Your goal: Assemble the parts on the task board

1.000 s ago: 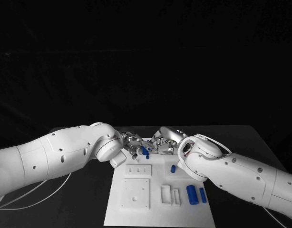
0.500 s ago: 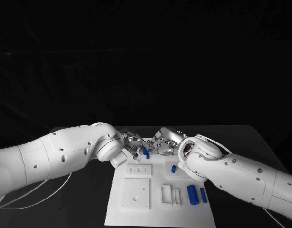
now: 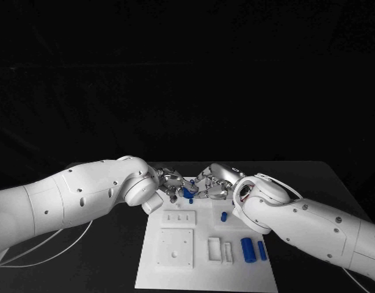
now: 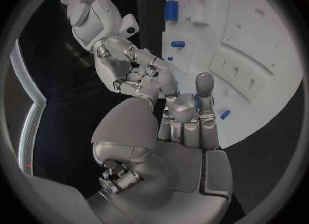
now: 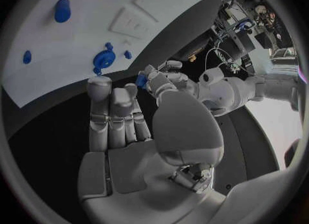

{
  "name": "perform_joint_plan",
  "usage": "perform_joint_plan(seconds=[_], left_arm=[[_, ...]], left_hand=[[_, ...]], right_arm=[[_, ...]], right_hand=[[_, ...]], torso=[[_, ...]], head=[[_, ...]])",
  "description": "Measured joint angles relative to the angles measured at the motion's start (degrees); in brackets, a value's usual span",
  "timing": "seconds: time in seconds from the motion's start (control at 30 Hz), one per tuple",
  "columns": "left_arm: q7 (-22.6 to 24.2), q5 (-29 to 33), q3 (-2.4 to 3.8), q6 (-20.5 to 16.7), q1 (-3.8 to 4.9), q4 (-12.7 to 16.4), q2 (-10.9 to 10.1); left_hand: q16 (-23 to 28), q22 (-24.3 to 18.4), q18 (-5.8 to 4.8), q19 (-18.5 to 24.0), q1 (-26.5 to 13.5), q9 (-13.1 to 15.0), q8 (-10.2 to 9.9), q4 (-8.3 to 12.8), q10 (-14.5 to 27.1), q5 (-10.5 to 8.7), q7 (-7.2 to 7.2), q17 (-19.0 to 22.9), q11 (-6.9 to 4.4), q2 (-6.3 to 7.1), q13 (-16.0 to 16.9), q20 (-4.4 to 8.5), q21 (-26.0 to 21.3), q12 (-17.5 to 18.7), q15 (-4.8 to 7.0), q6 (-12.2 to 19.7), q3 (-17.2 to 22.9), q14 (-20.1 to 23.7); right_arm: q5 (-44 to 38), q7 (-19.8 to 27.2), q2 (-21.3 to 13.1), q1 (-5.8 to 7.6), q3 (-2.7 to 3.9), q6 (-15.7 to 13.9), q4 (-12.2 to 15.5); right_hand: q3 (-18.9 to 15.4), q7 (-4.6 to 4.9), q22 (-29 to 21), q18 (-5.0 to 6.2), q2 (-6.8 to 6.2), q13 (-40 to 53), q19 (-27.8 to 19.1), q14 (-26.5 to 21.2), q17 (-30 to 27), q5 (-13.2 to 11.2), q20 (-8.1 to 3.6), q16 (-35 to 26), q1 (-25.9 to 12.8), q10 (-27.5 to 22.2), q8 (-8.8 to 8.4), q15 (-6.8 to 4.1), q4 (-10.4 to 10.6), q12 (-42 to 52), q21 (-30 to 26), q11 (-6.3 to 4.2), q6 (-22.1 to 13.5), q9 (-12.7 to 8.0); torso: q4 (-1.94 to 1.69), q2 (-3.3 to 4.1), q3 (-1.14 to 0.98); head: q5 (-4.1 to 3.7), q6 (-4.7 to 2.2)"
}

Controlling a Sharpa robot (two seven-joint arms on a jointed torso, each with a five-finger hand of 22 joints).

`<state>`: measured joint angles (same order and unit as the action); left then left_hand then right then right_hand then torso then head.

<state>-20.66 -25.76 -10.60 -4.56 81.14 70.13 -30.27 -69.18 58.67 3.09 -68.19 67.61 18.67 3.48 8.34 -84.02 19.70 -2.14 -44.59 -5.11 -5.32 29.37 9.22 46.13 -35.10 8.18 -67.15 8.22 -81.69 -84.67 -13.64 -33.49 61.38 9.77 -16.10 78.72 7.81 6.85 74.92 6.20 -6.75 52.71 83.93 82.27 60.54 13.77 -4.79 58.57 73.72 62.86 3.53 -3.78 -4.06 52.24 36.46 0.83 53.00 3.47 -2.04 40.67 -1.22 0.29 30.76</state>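
Head view. The task board [image 3: 205, 247] is lying on the black table [image 3: 117, 244] with its long axis running away from the robot. The right hand is opening and starting to draw away from the left hand [image 3: 171, 184] over the board's far end, fingertips almost meeting around a small blue part [image 3: 187, 193]. Which hand is carrying it cannot be told here. Two blue cylinders [image 3: 247, 249] are lying side by side near the board's right edge, and a small blue piece [image 3: 223, 216] is lying further up, apparently awaiting their turn.

Left wrist view. The left hand [image 4: 174, 131] is seen with fingers curled upward; a blue part [image 4: 197, 102] is being pinched at the fingertips, presumably kept high for a handover or alignment. The right hand [image 4: 138, 74] is being held just beyond, fingers bunched toward it. A loose blue piece [image 4: 224, 115] is lying at the board's edge [image 4: 270, 126].

Right wrist view. The right hand [image 5: 119, 116] is shown with fingers together and extended; nothing is plainly being held in it, and its grasp cannot be told. The left hand [image 5: 161, 80] is holding a blue part [image 5: 141, 80] just beyond those fingertips. A blue round part [image 5: 103, 58] is sitting on the board [image 5: 77, 38] below.
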Motion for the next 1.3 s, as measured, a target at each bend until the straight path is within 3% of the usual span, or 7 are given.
perform_joint_plan(seconds=[0.13,0.3,0.43,0.67,0.93,1.23,1.3], left_arm=[[-0.1,-0.1,-0.04,-0.2,0.0,-0.3,-0.1],[-0.2,-0.2,-0.14,-0.5,0.0,-0.6,-0.1],[-0.3,-0.4,-0.18,-0.7,-0.01,-0.7,-0.2],[-1.0,-1.5,-0.44,-1.2,-0.01,-0.7,-0.6],[-2.1,-3.3,-1.69,-1.6,-0.01,-0.1,-1.4],[-3.0,-5.7,-3.01,-2.3,-0.27,0.8,-1.8],[-3.0,-6.5,-3.07,-2.5,-0.52,0.9,-1.8]], left_hand=[[-0.3,0.3,0.0,-0.2,-0.1,0.0,0.0,-0.1,0.0,0.45,-0.11,-0.5,0.0,0.08,-0.1,-0.2,-0.1,-0.3,0.01,-0.1,0.1,0.0],[-0.4,0.6,0.0,-0.2,-0.3,0.0,-0.1,-0.1,0.0,0.54,-0.16,-0.6,0.0,0.27,-0.3,-0.2,-0.5,-0.4,0.0,-0.2,0.3,0.0],[-0.4,0.7,0.0,-0.4,-0.6,0.0,0.1,0.0,0.0,0.88,-0.16,-0.8,0.0,0.27,-0.3,-0.41,-0.6,-0.4,0.0,-0.2,0.5,0.0],[-0.9,1.4,0.01,-0.6,-1.0,0.0,0.1,0.2,0.0,0.88,-0.19,-1.8,0.01,0.48,-0.5,-0.62,-0.8,-1.2,-0.2,-0.2,0.7,-0.2],[-1.3,2.4,0.0,-0.8,-1.5,0.0,0.1,-0.1,0.0,0.9,-0.2,-2.8,0.02,0.39,-1.2,-0.82,-1.5,-3.5,-0.4,-0.2,0.4,-0.4],[-1.9,3.4,0.01,-1.2,-3.1,1.1,0.5,-0.2,-0.1,3.3,-0.2,-3.6,0.05,-0.15,-2.3,-1.61,-1.9,-5.2,-0.4,-0.2,0.2,-0.4],[-2.1,3.5,0.01,-1.2,-3.3,1.1,0.5,-0.1,0.0,5.59,-0.2,-3.9,-0.01,-0.02,-2.4,-1.65,-1.9,-5.7,-0.41,-0.2,0.7,-0.4]], right_arm=[[0.5,0.5,-0.6,0.01,0.04,-0.6,0.0],[1.1,1.3,-1.7,-0.06,0.04,-1.7,0.6],[1.5,1.8,-2.9,-0.2,0.04,-2.5,1.3],[3.9,3.6,-6.6,-0.64,0.16,-4.1,2.0],[12.1,6.9,-11.3,-0.62,2.33,-6.1,1.6],[18.8,10.0,-13.6,0.97,3.73,-7.6,-0.3],[19.6,10.4,-13.7,1.16,4.08,-7.8,-0.9]], right_hand=[[-4.8,0.31,0.0,0.37,-0.81,-0.6,0.0,-0.2,-0.3,0.0,0.0,0.0,1.7,-0.2,0.0,0.19,3.9,0.0,-0.6,0.2,-2.8,-0.1],[-5.6,0.37,0.0,0.41,-1.55,-1.3,0.2,-0.2,-0.7,-0.2,0.2,0.0,2.9,-0.4,0.0,0.19,6.5,0.5,-1.3,0.41,-3.9,-0.2],[-5.3,0.43,0.0,0.41,-1.17,-1.4,0.2,-0.2,-0.8,-0.2,0.2,0.0,3.3,-0.4,0.0,0.19,6.6,0.5,-1.5,0.41,-3.9,-0.2],[-2.5,0.15,0.0,0.4,-0.35,-1.9,0.2,-0.2,-1.1,1.4,0.2,-0.4,3.3,-0.5,0.0,0.19,3.8,0.5,-1.9,0.32,-1.3,-0.2],[-1.0,0.26,-0.4,0.4,0.6,-2.7,0.2,-0.8,-2.7,5.4,0.2,-2.3,2.4,-0.7,0.0,0.52,2.2,0.2,-5.2,0.08,-0.3,-0.2],[-0.2,0.25,-2.0,0.37,0.67,-3.8,0.2,-1.1,-4.0,6.2,0.2,-3.4,2.4,-0.7,0.0,0.42,1.4,-0.4,-8.6,0.08,-0.3,-0.2],[0.0,0.25,-2.1,0.37,0.89,-4.0,0.2,-1.1,-4.1,6.9,0.2,-3.7,2.1,-0.7,0.0,0.42,1.2,-0.4,-8.8,0.08,-0.3,-0.2]], torso=[[0.01,0.0,-0.01],[0.0,0.02,-0.02],[-0.03,0.04,-0.04],[-0.04,0.03,-0.07],[0.14,-0.09,-0.04],[0.43,-0.25,-0.04],[0.46,-0.27,-0.07]], head=[[0.02,-0.01],[0.06,0.03],[0.2,0.12],[0.58,0.36],[0.59,0.54],[0.62,0.84],[0.62,1.1]])
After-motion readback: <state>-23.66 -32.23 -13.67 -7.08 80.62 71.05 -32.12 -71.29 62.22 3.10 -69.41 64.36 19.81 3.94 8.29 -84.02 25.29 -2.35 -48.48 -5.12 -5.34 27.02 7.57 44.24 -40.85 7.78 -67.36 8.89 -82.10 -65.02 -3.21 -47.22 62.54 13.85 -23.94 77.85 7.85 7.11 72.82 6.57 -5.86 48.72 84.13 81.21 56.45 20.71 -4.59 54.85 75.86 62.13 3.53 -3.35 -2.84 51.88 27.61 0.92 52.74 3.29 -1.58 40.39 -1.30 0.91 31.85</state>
